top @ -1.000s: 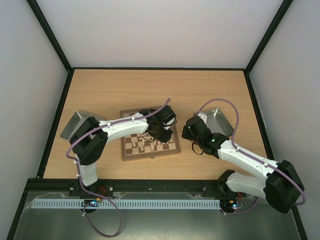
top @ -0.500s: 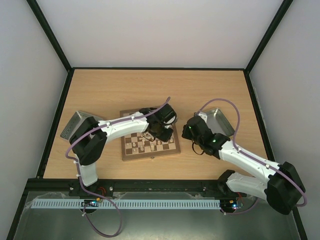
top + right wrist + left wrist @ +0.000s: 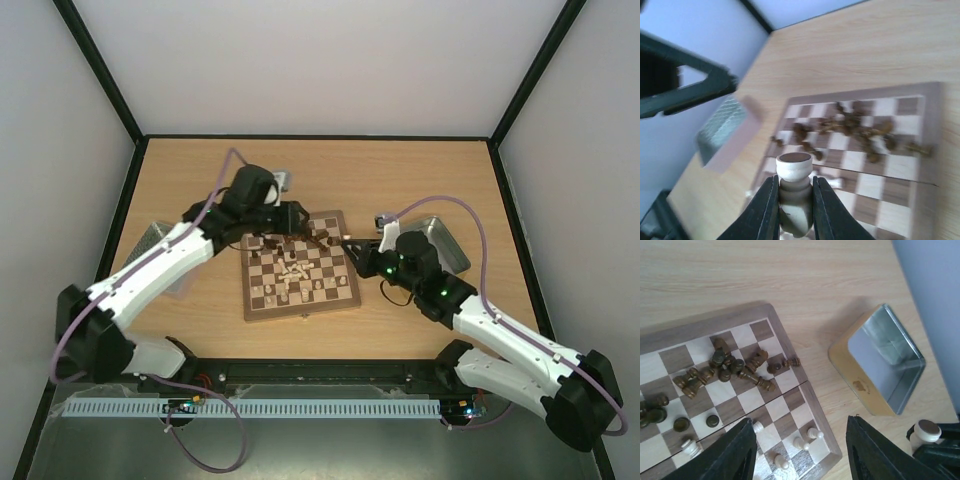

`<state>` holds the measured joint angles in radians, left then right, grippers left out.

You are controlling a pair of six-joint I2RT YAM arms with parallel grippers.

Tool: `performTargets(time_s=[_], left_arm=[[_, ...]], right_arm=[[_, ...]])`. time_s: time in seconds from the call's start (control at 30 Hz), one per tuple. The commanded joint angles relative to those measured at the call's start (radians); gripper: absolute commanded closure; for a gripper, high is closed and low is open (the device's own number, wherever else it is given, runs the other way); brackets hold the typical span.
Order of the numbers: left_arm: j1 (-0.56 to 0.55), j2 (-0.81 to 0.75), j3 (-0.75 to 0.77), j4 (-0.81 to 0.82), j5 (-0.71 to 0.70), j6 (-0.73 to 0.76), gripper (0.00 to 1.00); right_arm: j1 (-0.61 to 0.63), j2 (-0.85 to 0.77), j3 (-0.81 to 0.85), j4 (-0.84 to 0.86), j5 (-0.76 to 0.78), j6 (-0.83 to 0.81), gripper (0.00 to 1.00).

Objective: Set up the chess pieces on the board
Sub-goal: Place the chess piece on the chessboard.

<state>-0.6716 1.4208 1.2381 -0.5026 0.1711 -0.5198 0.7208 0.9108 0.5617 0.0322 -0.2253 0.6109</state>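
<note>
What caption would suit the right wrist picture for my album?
Right hand grips a cream chess piece, the board beyond strewn with dark pieces.

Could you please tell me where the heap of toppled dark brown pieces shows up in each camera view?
Top external: the heap of dark pieces lies on the far right squares of the board.
Left wrist: the heap is left of centre, near the board's upper corner.
Right wrist: the heap is right of centre, beyond the pale piece held in the jaws.
Shared landmark: the board's wood border.
</note>
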Motion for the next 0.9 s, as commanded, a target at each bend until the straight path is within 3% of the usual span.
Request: performTargets(time_s=[0.0,0.1,0.27,0.37,0.5,0.73,0.87], left_arm=[[0.05,-0.106,-0.102,0.121,0.199,-0.078,0.44],[0.055,-0.136,-0.128,0.186,0.352,-0.089,0.34],[0.055,-0.148,-0.161,0.248,0.506,-0.119,0.32],[0.054,-0.133,-0.165,0.246,0.535,-0.117,0.37],[0.055,-0.122,-0.177,0.251,0.565,-0.124,0.51],[0.055,-0.142,-0.196,0.246,0.564,-0.139,0.5],[0.055,-0.142,-0.211,0.247,0.581,-0.148,0.62]], right_arm=[[-0.002,-0.018,0.004,0.197,-0.288,-0.142,0.86],[-0.003,0.018,0.063,0.197,-0.398,-0.208,0.86],[-0.002,0.107,0.166,0.113,-0.488,-0.316,0.86],[-0.001,0.149,0.209,0.068,-0.511,-0.354,0.86],[-0.001,0.19,0.237,0.034,-0.507,-0.379,0.86],[-0.001,0.213,0.241,0.031,-0.429,-0.376,0.86],[-0.001,0.222,0.241,0.046,-0.396,-0.363,0.86]])
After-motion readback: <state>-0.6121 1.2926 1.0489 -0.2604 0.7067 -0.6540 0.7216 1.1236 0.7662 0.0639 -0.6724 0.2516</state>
